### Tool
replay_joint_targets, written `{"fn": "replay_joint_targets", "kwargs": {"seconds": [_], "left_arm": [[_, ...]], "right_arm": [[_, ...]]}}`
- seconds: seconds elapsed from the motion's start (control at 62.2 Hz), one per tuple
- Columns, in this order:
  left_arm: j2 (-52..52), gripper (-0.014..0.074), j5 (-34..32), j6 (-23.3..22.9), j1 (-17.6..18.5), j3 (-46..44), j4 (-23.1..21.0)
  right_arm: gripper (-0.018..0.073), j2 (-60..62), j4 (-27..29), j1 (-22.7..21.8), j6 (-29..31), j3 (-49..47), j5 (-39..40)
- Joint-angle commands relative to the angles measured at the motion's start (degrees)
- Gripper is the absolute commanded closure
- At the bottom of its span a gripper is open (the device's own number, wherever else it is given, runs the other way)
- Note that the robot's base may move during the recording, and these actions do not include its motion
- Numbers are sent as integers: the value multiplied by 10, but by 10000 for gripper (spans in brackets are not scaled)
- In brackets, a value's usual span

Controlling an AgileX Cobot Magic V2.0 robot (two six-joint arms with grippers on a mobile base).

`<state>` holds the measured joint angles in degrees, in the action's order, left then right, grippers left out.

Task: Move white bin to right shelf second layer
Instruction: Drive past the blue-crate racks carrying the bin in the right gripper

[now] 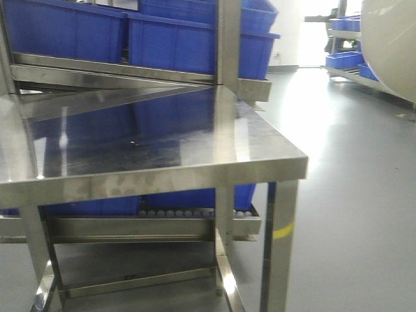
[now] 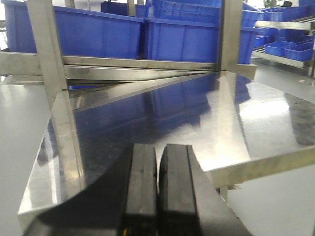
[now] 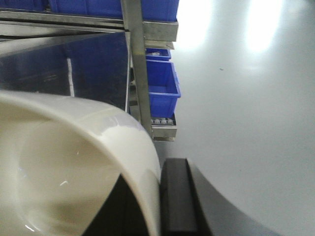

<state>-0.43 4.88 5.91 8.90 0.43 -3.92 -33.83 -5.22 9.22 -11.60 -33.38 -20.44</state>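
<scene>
Bin [image 3: 74, 162] gripped, not yet shelved
Right end effector [image 3: 152, 196] clamps its rim, up to the right of the bench [image 1: 162, 143]; left end effector [image 2: 157, 187] closed, empty. Carry and set-down remain.

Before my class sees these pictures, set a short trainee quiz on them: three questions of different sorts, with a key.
1. True or false: the white bin rests on the steel table.
2. Choose one. The left jaws hold: A) a crate, B) the white bin, C) nothing.
3. Fill the gap: the crates on the rack behind the table are ____ in colour.

Key:
1. False. The right jaws grip its rim and it hangs off to the side of the table.
2. C. They are shut and empty above the table.
3. Blue.
</scene>
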Motion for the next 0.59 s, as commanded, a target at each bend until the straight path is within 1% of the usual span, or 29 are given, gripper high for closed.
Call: {"fn": "replay_joint_targets", "kwargs": {"seconds": [0.0,0.579], "left_arm": [[-8,512,-49,-2,1,21,-3],[-8,512,-49,-2,1,21,-3]], "right_arm": [[503,2,-5,-3,1,-18,60],[503,2,-5,-3,1,-18,60]]}}
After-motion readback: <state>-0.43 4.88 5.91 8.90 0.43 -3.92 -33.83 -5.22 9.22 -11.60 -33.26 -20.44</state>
